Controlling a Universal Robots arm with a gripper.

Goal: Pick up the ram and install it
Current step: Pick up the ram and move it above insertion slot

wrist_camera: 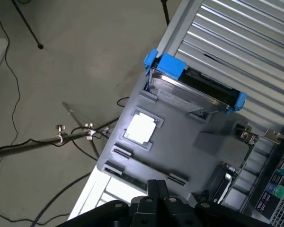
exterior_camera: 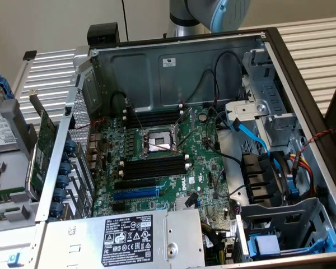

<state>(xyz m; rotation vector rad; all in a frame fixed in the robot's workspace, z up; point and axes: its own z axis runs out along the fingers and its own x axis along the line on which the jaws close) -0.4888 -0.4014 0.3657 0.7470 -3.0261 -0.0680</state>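
My gripper (wrist_camera: 156,186) hangs over a grey tray (wrist_camera: 180,146) beside the computer case, shut, with nothing between its black fingers. Just ahead of the fingertips, a long thin holder with clips at both ends crosses the tray. A dark strip that looks like the ram (wrist_camera: 143,176) stands edge-on in it. In the exterior view the ram (exterior_camera: 8,198) appears as a thin green strip at the tray's near end, on the exterior view's left. Empty black memory slots (exterior_camera: 154,167) flank the CPU socket (exterior_camera: 157,143) on the motherboard. Part of the arm (exterior_camera: 207,14) rises behind the case.
The tray also carries a hard drive in a blue caddy (wrist_camera: 194,90) and a pale square chip (wrist_camera: 141,128). A green expansion card (exterior_camera: 42,148) stands upright at the tray's edge, clear of the case. Cables, a blue data lead (exterior_camera: 252,134) and drive cages crowd the case on the exterior view's right.
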